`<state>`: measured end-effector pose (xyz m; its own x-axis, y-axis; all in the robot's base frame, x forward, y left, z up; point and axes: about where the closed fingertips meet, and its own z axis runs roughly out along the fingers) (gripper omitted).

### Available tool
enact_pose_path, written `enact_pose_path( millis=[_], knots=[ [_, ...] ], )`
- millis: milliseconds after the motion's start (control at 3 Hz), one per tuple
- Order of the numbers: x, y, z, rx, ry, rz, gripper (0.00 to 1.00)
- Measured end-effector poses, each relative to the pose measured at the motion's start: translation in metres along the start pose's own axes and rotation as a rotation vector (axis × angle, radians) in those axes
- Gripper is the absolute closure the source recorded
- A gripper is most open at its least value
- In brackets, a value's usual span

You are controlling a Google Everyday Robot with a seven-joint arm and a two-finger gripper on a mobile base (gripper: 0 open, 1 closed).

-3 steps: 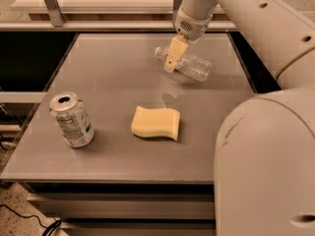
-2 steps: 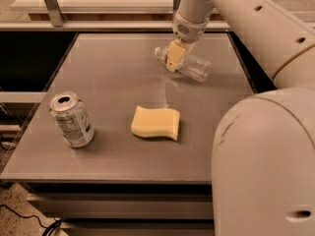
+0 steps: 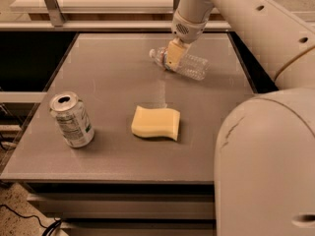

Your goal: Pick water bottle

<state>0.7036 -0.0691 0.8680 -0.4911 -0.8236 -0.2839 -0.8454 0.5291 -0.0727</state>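
Note:
The water bottle (image 3: pixel 193 66) is clear ribbed plastic and lies on its side at the back of the grey table (image 3: pixel 113 82), cap end pointing left. My gripper (image 3: pixel 172 59) hangs from the white arm directly over the bottle's middle and covers part of the label there. The bottle's body sticks out to the right of the gripper and rests on the table.
A silver drink can (image 3: pixel 72 120) stands upright at the front left. A yellow sponge (image 3: pixel 156 123) lies in the middle front. My white arm and base (image 3: pixel 266 161) fill the right side. A shelf rail (image 3: pixel 98 26) runs behind the table.
My gripper has shifted slightly left and lower onto the bottle's middle. The bottle has shifted slightly left; the can and sponge have not moved.

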Motion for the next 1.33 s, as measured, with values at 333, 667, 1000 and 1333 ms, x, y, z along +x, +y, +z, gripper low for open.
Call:
enact_pose_path(
  millis=[333, 667, 1000, 1333],
  knots=[
    [-0.007, 0.001, -0.02, 0.017, -0.032, -0.026, 1.0],
    [-0.014, -0.002, -0.048, 0.046, -0.071, -0.056, 1.0],
    [-0.02, -0.005, -0.072, 0.069, -0.107, -0.095, 1.0],
    [-0.024, -0.005, -0.087, 0.079, -0.127, -0.129, 1.0]
  ],
)
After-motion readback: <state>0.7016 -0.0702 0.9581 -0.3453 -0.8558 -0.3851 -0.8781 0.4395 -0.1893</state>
